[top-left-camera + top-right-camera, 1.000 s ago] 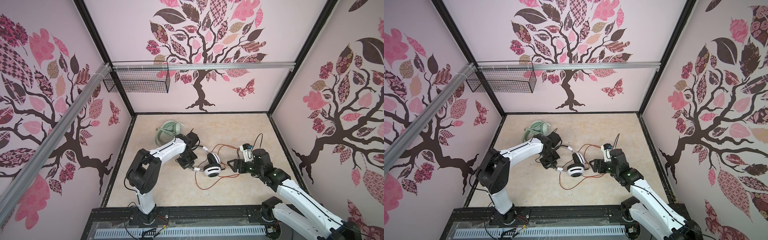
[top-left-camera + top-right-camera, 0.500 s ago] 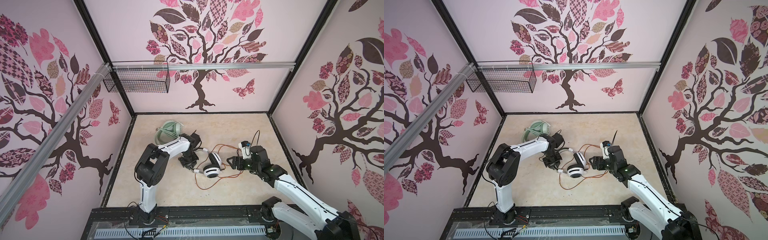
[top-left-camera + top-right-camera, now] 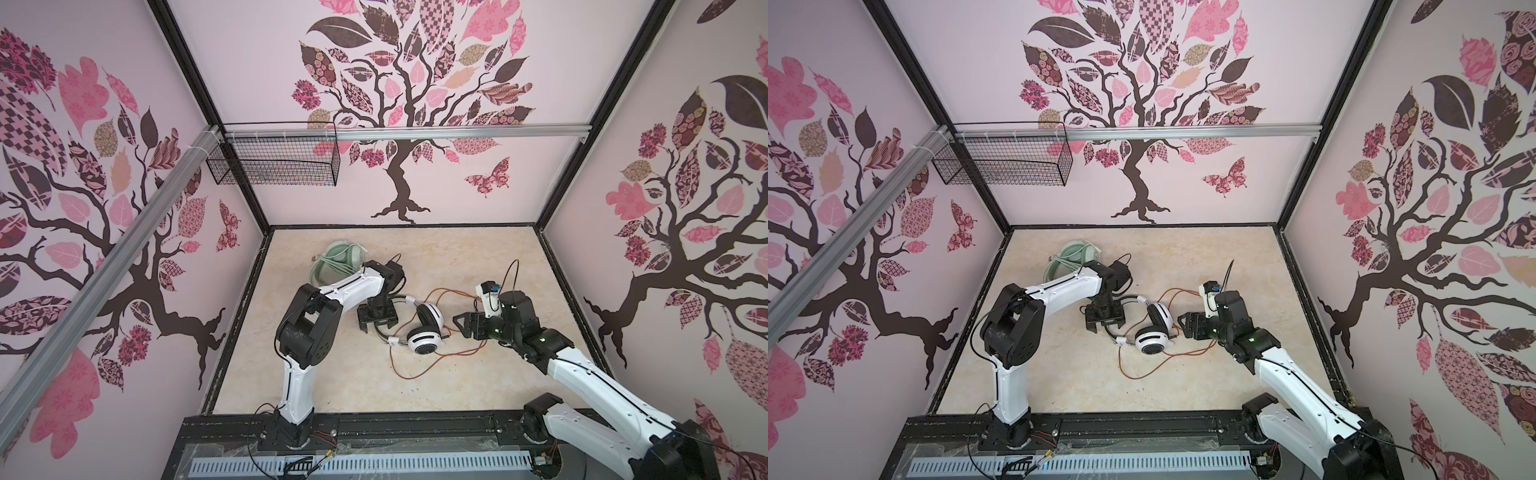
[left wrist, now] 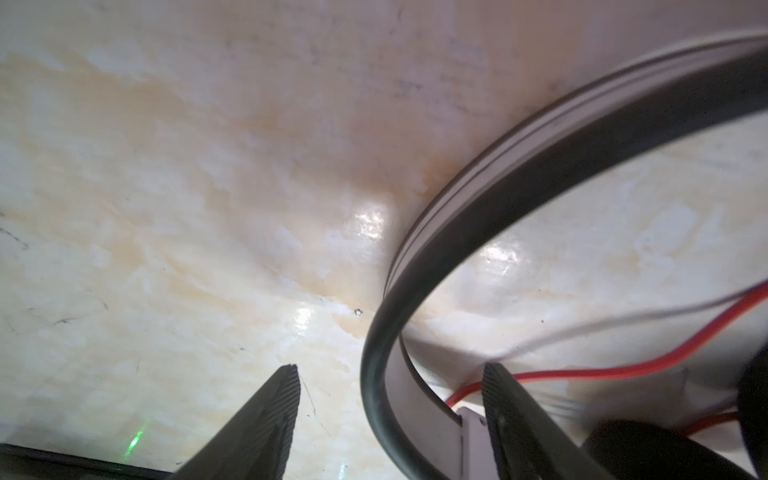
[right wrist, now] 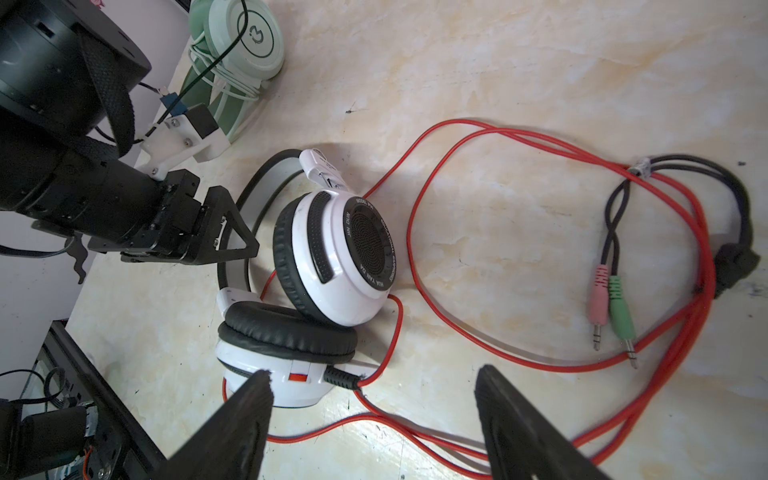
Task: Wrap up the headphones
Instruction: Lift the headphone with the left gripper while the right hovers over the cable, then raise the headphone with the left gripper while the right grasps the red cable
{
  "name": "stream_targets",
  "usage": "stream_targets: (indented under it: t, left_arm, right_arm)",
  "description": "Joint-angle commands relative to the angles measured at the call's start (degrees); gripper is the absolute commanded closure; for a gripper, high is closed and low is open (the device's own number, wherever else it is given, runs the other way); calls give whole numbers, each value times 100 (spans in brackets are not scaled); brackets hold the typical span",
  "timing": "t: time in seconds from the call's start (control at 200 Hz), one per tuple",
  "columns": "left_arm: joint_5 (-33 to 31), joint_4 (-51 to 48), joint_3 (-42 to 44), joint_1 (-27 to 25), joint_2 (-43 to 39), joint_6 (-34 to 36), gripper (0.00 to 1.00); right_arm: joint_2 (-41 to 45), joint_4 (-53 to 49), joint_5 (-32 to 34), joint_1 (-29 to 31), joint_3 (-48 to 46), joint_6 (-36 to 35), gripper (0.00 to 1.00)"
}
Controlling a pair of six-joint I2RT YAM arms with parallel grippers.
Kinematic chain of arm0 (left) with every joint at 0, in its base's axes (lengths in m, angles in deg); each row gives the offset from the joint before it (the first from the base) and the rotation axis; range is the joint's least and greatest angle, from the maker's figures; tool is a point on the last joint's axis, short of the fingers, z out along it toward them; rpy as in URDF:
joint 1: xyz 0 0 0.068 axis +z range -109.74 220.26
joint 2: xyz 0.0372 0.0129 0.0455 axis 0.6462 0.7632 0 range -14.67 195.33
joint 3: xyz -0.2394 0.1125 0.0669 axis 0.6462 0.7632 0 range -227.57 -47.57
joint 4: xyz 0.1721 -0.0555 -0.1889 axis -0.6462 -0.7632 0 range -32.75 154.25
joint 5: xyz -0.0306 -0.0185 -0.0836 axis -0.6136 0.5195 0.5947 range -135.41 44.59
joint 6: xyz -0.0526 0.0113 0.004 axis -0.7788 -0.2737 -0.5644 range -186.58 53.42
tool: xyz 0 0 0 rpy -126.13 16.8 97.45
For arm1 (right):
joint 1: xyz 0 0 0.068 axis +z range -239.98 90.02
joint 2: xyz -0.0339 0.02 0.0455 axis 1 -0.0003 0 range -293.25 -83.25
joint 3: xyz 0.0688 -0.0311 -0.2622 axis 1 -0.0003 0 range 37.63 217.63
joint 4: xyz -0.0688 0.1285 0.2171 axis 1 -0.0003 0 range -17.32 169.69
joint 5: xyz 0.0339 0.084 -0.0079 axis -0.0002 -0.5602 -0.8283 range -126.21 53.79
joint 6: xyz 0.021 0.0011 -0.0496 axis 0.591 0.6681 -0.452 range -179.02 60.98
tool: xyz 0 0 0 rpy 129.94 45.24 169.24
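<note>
Item, your table (image 3: 457, 257): rear headphones (image 3: 338, 259) lay at the back left, behind your left arm (image 3: 349, 286). Centre headphones (image 3: 424, 330) lay mid-table, their headband (image 4: 540, 166) reaching left and passing between the parted fingers of your left gripper (image 3: 376, 330). Their cord (image 5: 410, 232) looped before and right of them, and the plugs (image 5: 611, 307) lay among those loops. Your right gripper (image 3: 465, 326) sat just right of them, jaws apart.

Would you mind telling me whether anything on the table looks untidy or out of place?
Yes: the red cord of the white headphones sprawls in loose loops across the table, its plugs lying free, whereas the mint-green headphones have their cord wound around them.
</note>
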State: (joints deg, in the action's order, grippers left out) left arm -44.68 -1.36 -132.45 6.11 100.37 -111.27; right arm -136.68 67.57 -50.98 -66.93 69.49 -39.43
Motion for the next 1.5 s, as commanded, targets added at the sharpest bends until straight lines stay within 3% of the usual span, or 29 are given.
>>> stream_targets:
  t: [0.0,0.08,0.31,0.365,0.455,0.69,0.79,0.97,1.145,1.26,1.495]
  left_arm:
    - [-229,29,102,71,282,188,40]
    - [-176,106,200,134,458,197,49]
    - [-23,558,635,321,447,162,56]
    - [-2,627,693,332,456,153,67]
    - [73,680,786,329,566,112,100]
    - [71,614,825,308,447,29,100]
    - [56,280,625,305,44,11,100]
    - [109,-498,-298,634,-781,227,100]
    - [-336,-1432,-1315,725,-1239,418,100]
    - [-167,-1590,-1735,806,-1588,256,100]
    - [974,-1476,-2147,1269,-1921,-225,100]
  right_arm:
    - [69,-18,-27,-11,163,-135,21]
    - [73,-53,-18,-14,193,-160,21]
    - [96,-60,-45,-15,209,-162,21]
    - [82,-45,-53,-11,204,-140,21]
    - [98,-35,-54,-11,185,-130,21]
    - [291,-233,3,-14,226,-129,21]
    - [422,-433,70,-11,302,-190,21]
    - [748,-636,-122,-15,382,-159,20]
    - [742,-383,-492,-20,451,-81,21]
    - [278,382,-901,-20,348,66,23]
    - [-326,2642,-1211,-12,-427,328,26]
